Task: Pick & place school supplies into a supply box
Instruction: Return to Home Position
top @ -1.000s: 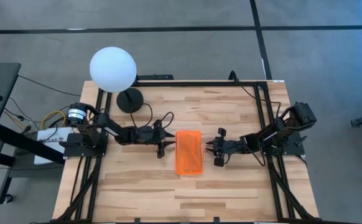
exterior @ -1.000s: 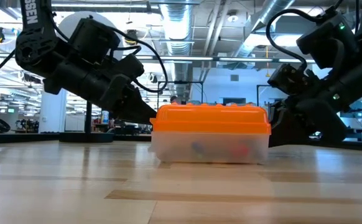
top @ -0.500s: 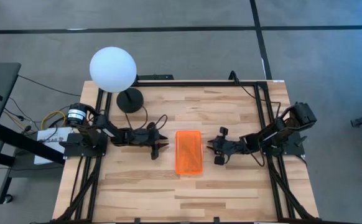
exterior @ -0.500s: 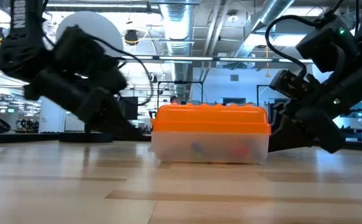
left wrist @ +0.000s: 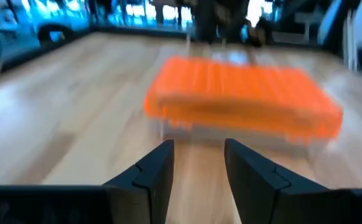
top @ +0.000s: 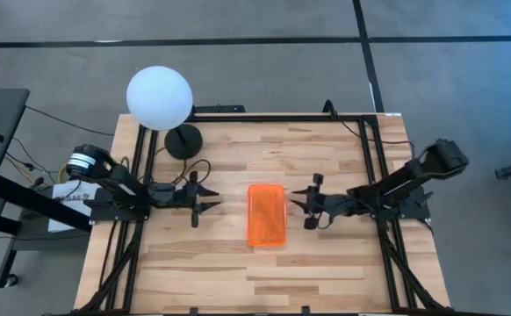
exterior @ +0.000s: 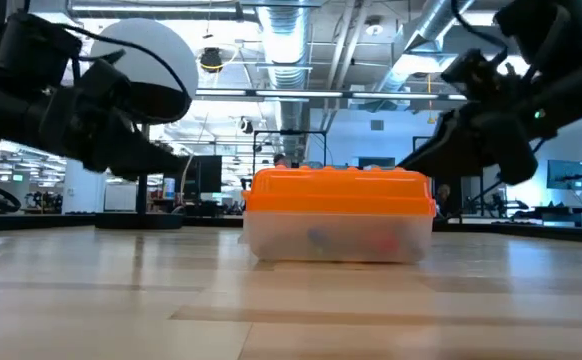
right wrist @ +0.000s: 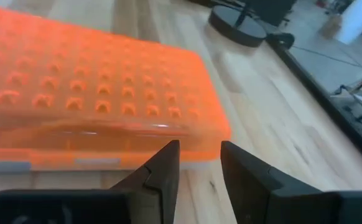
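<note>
The supply box (top: 267,214) is clear plastic with an orange lid shut on it, and it rests on its base at the table's middle. It also shows in the low view (exterior: 338,215). Some coloured supplies (exterior: 316,238) show dimly through its clear wall; no pens or scissors lie on the table. My left gripper (top: 210,204) is a short way off the box's left side, open and empty, pointing at the box (left wrist: 243,99). My right gripper (top: 296,202) is close to the box's right side, open and empty, above the lid's height, pointing at the box (right wrist: 88,106).
A white globe lamp (top: 159,98) on a black round base (top: 183,140) stands at the table's far left. Black frame rails (top: 374,167) run along the table's edges. Bare wood lies between the box and the table's near edge (top: 264,281).
My left gripper has drawn back from the box toward the table's left edge. My right gripper has risen from table height to above the lid, staying near the box's right side. The box has stayed where it was.
</note>
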Robot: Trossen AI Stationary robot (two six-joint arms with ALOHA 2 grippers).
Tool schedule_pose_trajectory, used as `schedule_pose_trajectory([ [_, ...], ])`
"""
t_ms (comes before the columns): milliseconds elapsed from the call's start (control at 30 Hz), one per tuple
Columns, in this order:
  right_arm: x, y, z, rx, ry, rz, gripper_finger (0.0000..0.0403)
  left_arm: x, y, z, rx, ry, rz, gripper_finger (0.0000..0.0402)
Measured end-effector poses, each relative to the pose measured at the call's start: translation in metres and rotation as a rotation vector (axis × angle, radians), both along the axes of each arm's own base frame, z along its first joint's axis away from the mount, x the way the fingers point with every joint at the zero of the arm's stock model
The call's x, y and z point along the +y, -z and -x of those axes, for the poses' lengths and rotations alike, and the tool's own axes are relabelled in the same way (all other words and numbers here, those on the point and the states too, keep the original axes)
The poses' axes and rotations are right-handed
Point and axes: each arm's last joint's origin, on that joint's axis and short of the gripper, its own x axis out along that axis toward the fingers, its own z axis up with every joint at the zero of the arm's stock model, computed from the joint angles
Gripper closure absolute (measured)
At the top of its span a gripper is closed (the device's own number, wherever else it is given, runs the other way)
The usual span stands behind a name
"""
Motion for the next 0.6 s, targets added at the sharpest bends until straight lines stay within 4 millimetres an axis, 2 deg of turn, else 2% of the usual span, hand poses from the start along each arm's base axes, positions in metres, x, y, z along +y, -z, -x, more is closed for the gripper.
schedule_pose_trajectory([
  [200,0.006,-0.020,0.017,0.010,-0.032,0.023,0.0290,-0.001,-0.014,0.003,-0.067,0.020,-0.119,0.0265],
  [367,0.013,-0.031,0.030,0.025,-0.075,0.067,0.0290,0.002,-0.023,0.005,-0.101,-0.066,-0.211,0.0265],
  [600,0.011,-0.027,0.056,-0.041,-0.040,0.093,0.0290,0.004,-0.033,0.009,-0.121,-0.106,-0.245,0.0265],
])
